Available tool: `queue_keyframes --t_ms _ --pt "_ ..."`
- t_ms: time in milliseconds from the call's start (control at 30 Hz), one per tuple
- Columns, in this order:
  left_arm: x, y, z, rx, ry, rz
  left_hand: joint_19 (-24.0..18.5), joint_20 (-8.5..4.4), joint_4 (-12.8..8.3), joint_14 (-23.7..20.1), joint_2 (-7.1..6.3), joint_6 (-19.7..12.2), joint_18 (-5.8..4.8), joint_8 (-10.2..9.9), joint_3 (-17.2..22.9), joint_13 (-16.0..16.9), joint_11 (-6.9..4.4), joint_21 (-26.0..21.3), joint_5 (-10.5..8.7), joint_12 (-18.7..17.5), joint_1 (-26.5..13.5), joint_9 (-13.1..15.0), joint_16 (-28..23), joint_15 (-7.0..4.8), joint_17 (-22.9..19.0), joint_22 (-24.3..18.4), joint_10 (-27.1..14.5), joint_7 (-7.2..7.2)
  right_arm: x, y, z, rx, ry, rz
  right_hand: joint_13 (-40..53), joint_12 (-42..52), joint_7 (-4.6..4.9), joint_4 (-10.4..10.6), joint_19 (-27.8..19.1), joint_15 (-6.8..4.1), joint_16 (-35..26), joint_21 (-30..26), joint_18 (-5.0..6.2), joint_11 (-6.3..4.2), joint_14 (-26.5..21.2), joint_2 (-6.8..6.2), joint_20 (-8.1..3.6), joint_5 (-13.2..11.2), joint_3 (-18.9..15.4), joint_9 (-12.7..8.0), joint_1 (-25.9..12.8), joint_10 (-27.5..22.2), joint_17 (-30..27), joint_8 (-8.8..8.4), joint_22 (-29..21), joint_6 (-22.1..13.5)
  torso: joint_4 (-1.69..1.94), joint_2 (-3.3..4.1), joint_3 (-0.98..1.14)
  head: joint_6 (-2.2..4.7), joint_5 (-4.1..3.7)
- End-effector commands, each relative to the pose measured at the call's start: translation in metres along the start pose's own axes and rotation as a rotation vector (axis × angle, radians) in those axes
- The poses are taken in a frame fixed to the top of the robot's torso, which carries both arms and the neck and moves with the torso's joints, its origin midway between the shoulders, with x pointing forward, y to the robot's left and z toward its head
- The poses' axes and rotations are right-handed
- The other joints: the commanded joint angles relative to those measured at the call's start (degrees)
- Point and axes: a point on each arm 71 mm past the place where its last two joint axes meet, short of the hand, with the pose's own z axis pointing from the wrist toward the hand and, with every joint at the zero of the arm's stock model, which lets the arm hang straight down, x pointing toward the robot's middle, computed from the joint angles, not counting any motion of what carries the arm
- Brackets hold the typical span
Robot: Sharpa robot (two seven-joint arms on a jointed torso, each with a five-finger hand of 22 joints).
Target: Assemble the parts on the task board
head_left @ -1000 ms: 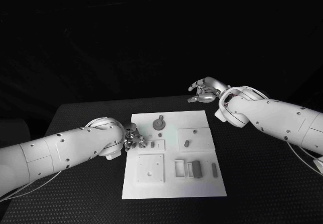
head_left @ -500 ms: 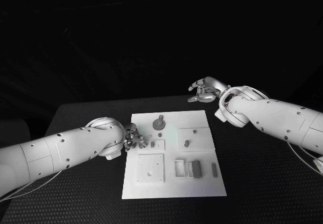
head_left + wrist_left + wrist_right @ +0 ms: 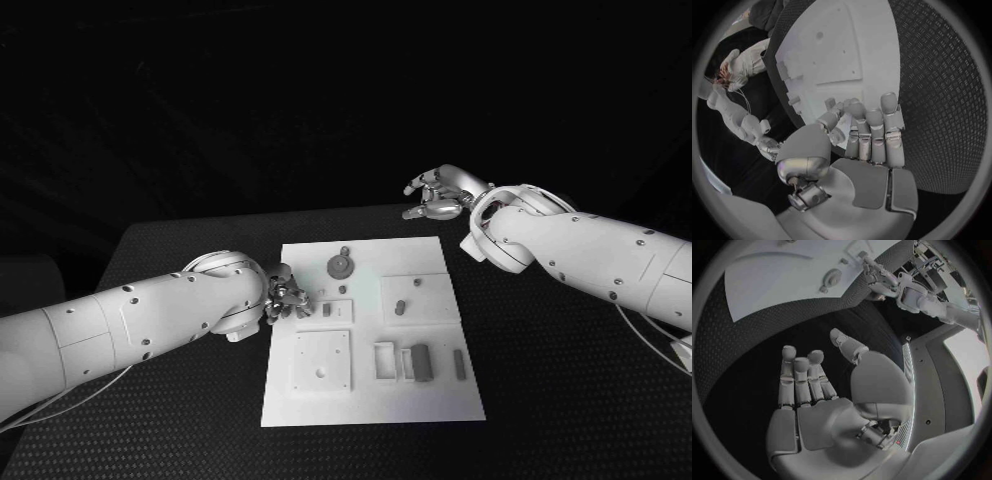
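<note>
The white task board (image 3: 372, 340) lies mid-bench, grey parts (image 3: 421, 362) seated in it. At its left edge the left hand (image 3: 289, 299) has fingers curled together, seemingly holding nothing. Beyond the far corner, the right hand (image 3: 440, 193) hovers with fingers spread, empty.

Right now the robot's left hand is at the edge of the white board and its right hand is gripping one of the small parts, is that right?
Not quite. The left hand is at the edge of the task board, but the right hand grips nothing: the right wrist view shows its palm bare and fingers apart, above the black table away from the board.
</note>
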Motion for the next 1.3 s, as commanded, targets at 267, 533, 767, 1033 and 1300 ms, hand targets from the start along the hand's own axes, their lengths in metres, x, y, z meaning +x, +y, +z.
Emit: queue_keyframes --t_ms 267,533,767,1033,1300 --pt "0.0087 0.0073 0.0042 -0.049 0.036 0.072 0.3 -0.33 -1.2 0.0 3.28 0.8 0.5 0.9 0.2 0.1 -0.27 0.6 0.39 0.5 2.4 0.6 0.5 -0.27 -0.1 1.3 0.4 -0.15 0.0012 0.0013 0.0002 -0.012 0.011 0.0 -0.1 0.3 0.85 -0.1 0.0 -0.22 0.4 -0.2 0.9 0.18 -0.1 0.17 0.34 0.2 -0.1 -0.1 0.0 -7.9 -0.1 0.4 0.1 0.5 0.01 0.0 0.01 -0.12 -0.09" --pt "0.0106 0.0065 0.0049 -0.056 0.064 0.093 0.4 -0.37 -1.3 0.1 3.42 1.0 0.51 1.3 0.1 0.2 -0.4 0.7 0.4 0.7 2.5 0.8 0.7 -0.28 0.0 1.3 0.5 -0.28 0.0014 0.0013 0.0002 -0.012 0.013 0.0 -0.1 0.4 0.85 -0.1 0.0 -0.22 0.4 -0.2 0.9 0.18 -0.1 0.17 0.34 0.2 -0.1 -0.1 0.0 -7.9 -0.1 0.41 0.1 0.5 0.02 0.0 0.04 -0.21 -0.1" --pt "0.0119 0.0029 0.0052 -0.055 0.07 0.103 0.4 -0.39 -1.4 0.2 3.41 1.1 0.52 1.5 0.1 0.2 -0.46 0.8 0.41 0.7 2.6 0.9 0.7 -0.27 0.0 1.3 0.5 -0.34 0.0015 0.0015 0.0004 -0.012 0.013 0.0 -0.2 0.4 0.85 -0.1 0.0 -0.22 0.4 -0.2 0.9 0.18 -0.1 0.18 0.34 0.2 -0.1 -0.1 0.0 -8.0 -0.1 0.43 0.1 0.5 0.02 0.0 0.05 -0.23 -0.05" --pt "0.0133 -0.0002 0.0055 -0.048 0.08 0.111 0.3 -0.34 0.6 0.1 0.09 0.8 0.44 1.9 -2.0 0.1 -0.47 0.9 0.39 0.7 -0.8 1.0 0.7 -0.22 -0.1 1.2 0.5 -0.36 0.0016 0.0017 0.0004 -0.012 0.013 0.0 -0.2 0.4 0.85 -0.2 0.0 -0.22 0.4 -0.2 0.9 0.18 -0.1 0.15 0.34 0.2 -0.1 -0.2 0.0 -8.0 -0.2 0.44 0.1 0.5 -0.01 -0.01 0.09 -0.29 -0.08" --pt "0.0131 -0.0021 0.0061 -0.045 0.073 0.108 0.2 -0.45 3.2 0.1 -2.24 0.5 0.58 2.0 -3.6 0.1 -0.5 0.8 0.36 0.7 -4.7 0.8 0.8 -0.34 -0.2 1.1 0.5 -0.37 0.0017 0.0017 0.0005 -0.012 0.013 0.0 -0.2 0.4 0.85 -0.2 0.0 -0.21 0.4 -0.2 0.9 0.19 -0.1 0.14 0.35 0.2 -0.1 -0.2 0.0 -8.0 -0.2 0.44 0.1 0.4 -0.03 0.01 0.08 -0.33 -0.1"
